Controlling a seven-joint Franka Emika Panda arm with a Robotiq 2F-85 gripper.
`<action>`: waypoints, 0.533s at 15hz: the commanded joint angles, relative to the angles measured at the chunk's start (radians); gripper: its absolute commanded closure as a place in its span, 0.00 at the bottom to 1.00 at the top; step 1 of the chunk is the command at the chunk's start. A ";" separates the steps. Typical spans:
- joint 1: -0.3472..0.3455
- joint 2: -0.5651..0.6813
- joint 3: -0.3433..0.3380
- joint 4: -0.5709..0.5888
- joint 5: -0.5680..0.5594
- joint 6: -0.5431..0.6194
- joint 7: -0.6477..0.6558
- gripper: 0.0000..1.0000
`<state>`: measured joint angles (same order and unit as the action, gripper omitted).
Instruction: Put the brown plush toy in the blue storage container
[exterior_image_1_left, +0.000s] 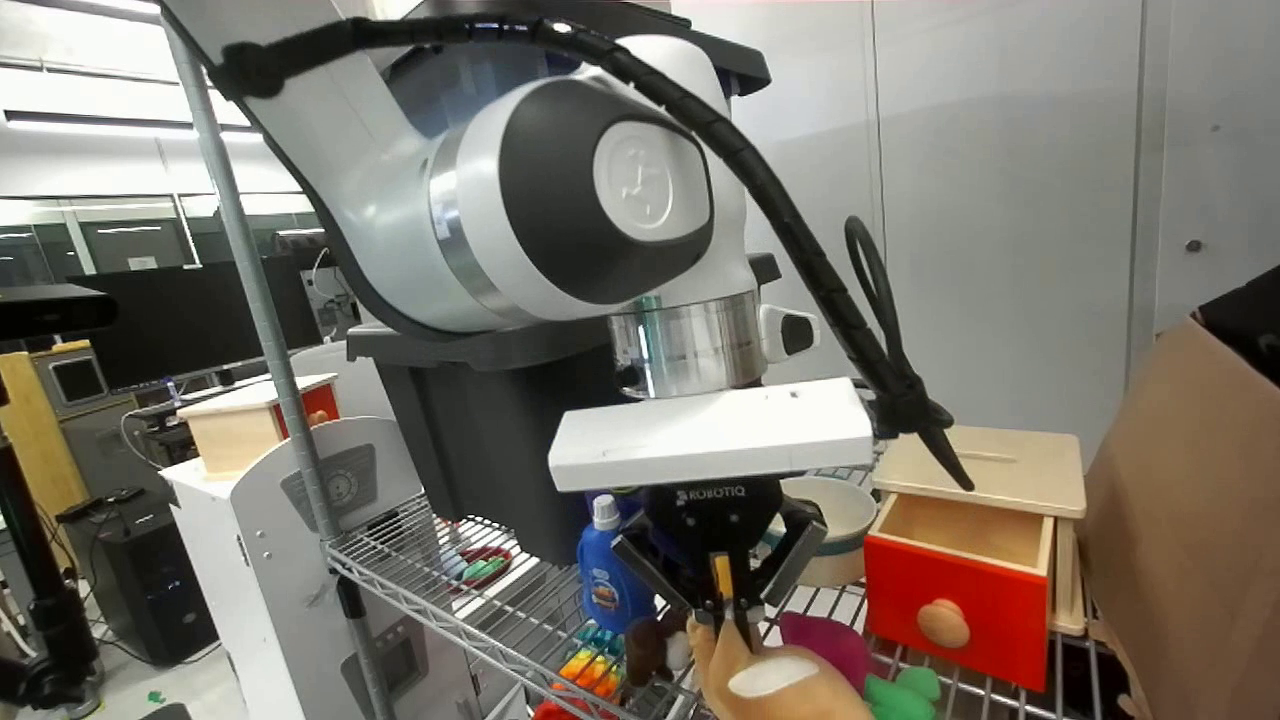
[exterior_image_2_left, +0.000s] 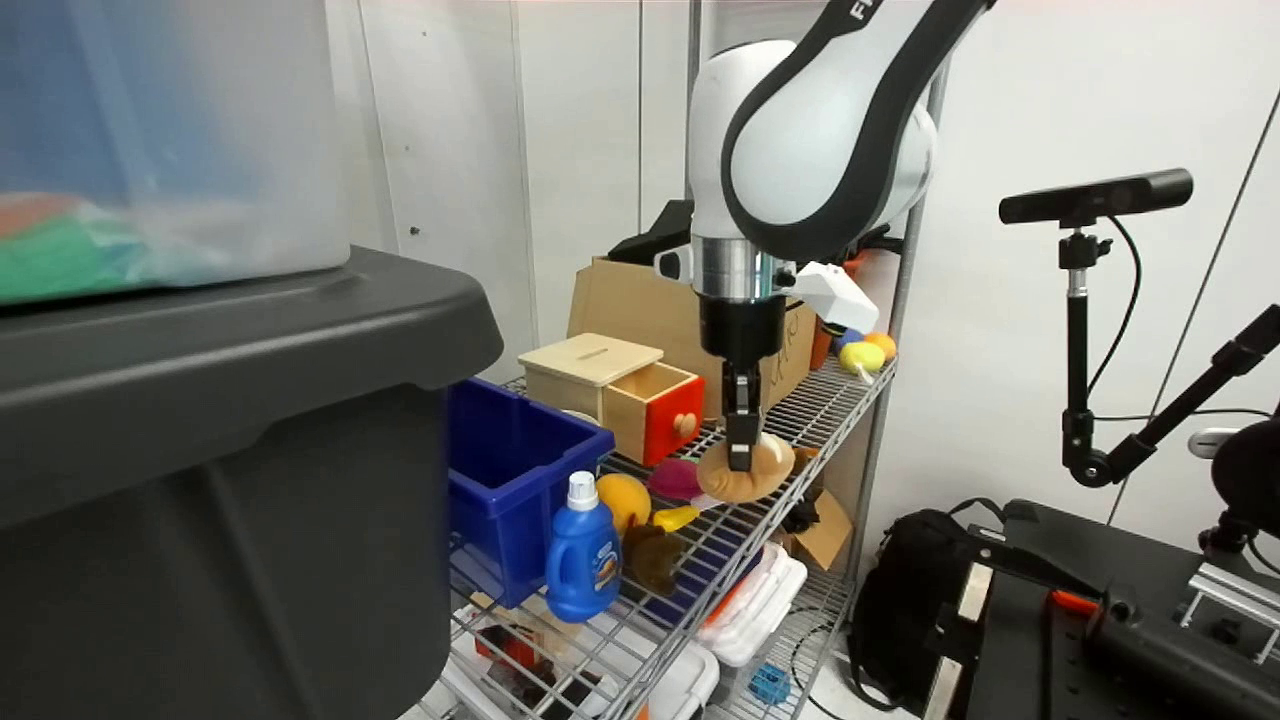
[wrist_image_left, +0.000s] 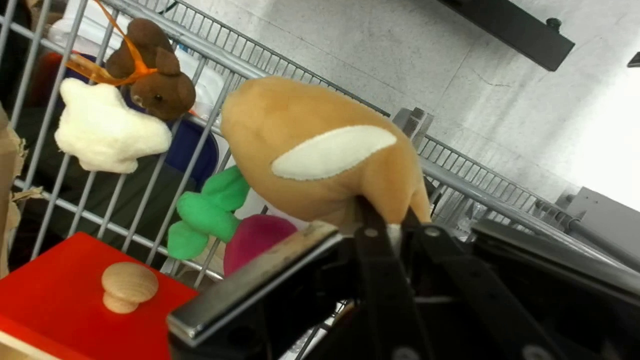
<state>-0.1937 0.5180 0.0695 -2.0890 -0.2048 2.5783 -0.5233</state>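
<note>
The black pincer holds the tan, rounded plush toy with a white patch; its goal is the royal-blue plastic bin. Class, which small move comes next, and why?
Probably raise the pincer slightly before carrying: it grips the plush toy, and in an exterior view a magenta rounded toy and a round orange-yellow ball appear between the pincer and the tall-sided bin.

One rounded, white-patched tan plush toy (wrist_image_left: 310, 120), one open royal-blue plastic bin (exterior_image_2_left: 525, 525), one blue, white-capped plastic bottle (exterior_image_2_left: 585, 560), and two pale wooden red-fronted boxes (exterior_image_1_left: 985, 600).
</note>
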 joint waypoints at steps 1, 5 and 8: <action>0.024 -0.074 -0.029 -0.048 -0.001 -0.024 0.038 0.98; 0.039 -0.094 -0.055 -0.061 -0.011 -0.032 0.071 0.98; 0.056 -0.093 -0.075 -0.052 -0.019 -0.057 0.107 0.98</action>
<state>-0.1668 0.4537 0.0235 -2.1315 -0.2089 2.5627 -0.4593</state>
